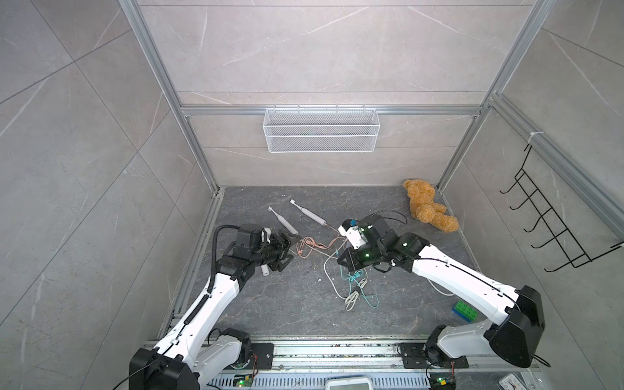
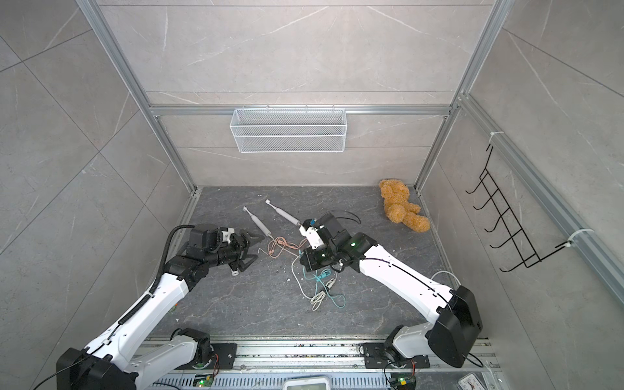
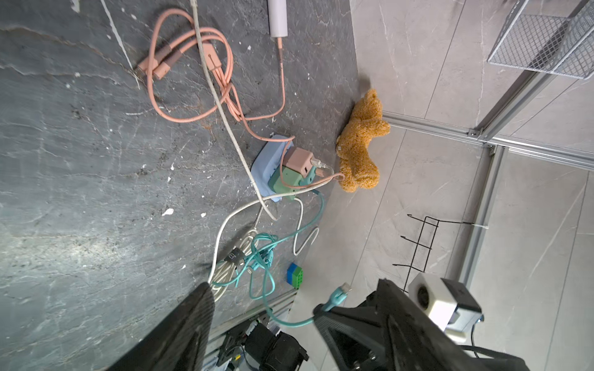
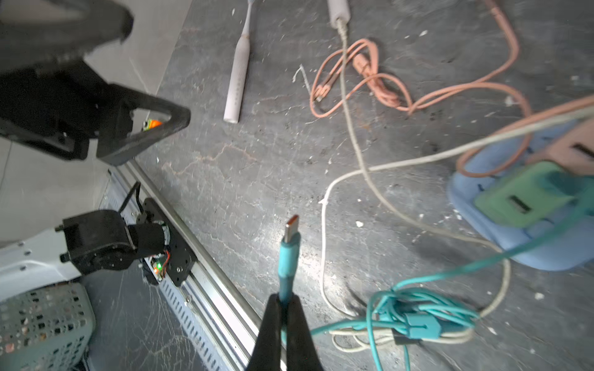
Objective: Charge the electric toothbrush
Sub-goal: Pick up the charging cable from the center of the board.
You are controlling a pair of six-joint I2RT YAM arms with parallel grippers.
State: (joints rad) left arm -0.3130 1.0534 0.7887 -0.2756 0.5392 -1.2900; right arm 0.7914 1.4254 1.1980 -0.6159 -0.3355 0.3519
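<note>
A: Where lay the uncabled toothbrush (image 4: 236, 80)?
B: Whole only in the right wrist view, flat on the table (image 1: 270, 304) beside the left gripper (image 1: 294, 247), whose jaws gaped wide on nothing. Top views gave just its white end under that arm.
A: And the right gripper (image 4: 283, 300)?
B: Pinched on the teal cable (image 4: 288, 257). Its arm hid the power strip (image 3: 262, 167) from above; second brush (image 1: 283, 221) and third brush (image 1: 310, 214) lay farther back.

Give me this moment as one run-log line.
left claw: open, empty, near white electric toothbrush | right claw: shut on plug of teal USB charging cable | plug: held up, not yet in toothbrush
</note>
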